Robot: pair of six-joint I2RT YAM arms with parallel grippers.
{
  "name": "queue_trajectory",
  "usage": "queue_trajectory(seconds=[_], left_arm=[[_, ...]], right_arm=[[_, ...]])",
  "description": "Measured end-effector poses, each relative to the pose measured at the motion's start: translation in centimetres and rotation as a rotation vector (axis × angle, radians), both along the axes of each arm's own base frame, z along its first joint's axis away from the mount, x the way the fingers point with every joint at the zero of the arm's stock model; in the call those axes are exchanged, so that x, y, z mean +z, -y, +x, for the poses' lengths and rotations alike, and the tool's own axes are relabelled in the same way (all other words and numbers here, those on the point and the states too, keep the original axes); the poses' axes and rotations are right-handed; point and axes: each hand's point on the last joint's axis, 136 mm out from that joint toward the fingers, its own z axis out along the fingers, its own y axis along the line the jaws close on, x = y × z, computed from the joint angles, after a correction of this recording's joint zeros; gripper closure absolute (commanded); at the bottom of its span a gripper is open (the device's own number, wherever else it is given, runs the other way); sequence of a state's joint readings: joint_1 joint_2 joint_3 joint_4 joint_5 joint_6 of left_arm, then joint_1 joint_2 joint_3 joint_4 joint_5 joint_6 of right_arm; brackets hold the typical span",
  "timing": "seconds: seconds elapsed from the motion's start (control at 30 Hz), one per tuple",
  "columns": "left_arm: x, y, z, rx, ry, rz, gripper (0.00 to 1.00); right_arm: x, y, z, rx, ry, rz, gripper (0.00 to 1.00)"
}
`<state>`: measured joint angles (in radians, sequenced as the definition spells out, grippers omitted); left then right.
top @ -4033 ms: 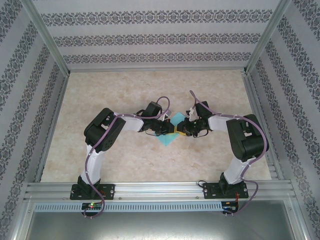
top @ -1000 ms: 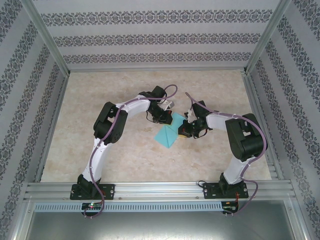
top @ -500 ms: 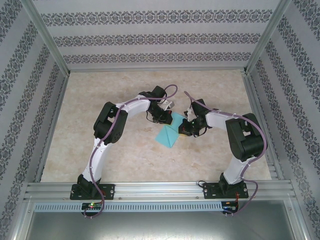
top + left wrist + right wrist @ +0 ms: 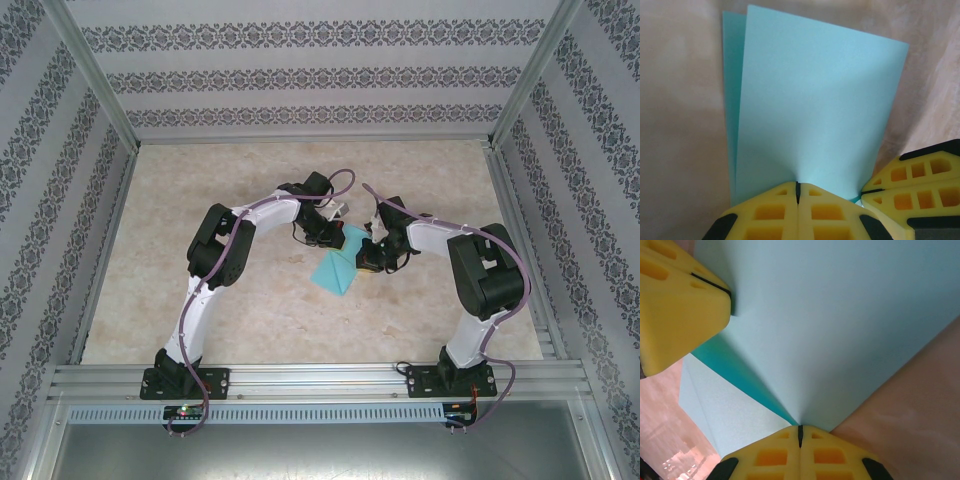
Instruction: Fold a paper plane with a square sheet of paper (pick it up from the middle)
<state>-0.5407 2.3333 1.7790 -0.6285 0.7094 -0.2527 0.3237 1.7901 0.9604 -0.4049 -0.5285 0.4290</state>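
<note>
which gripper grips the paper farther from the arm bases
The left gripper: shut on the left side of the square sheet of paper, while the right gripper pinches its right side, nearer the bases.

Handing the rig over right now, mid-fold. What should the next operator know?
Left gripper: shut, pinching the edge of the thin turquoise-blue square sheet of paper.
Right gripper: shut on the same sheet, close beside the left one.
Paper: at the middle of the beige marbled table, doubled over, layers slightly offset, top layer not pressed flat.
Done: first fold-over started.
Left: crease it flat, then every dart fold; no pointed plane shape yet.
</note>
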Motion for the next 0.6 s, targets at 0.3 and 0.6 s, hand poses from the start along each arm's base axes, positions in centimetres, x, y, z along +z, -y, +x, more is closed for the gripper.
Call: queue_trajectory(seconds=[0.3, 0.6], left_arm=[[-0.04, 0.03, 0.03, -0.005, 0.0, 0.001, 1.0], [-0.09, 0.05, -0.01, -0.009, -0.001, 0.001, 1.0]], right_arm=[[-0.01, 0.24, 0.09, 0.005, 0.008, -0.021, 1.0], [0.03, 0.53, 0.26, 0.0, 0.02, -0.04, 1.0]])
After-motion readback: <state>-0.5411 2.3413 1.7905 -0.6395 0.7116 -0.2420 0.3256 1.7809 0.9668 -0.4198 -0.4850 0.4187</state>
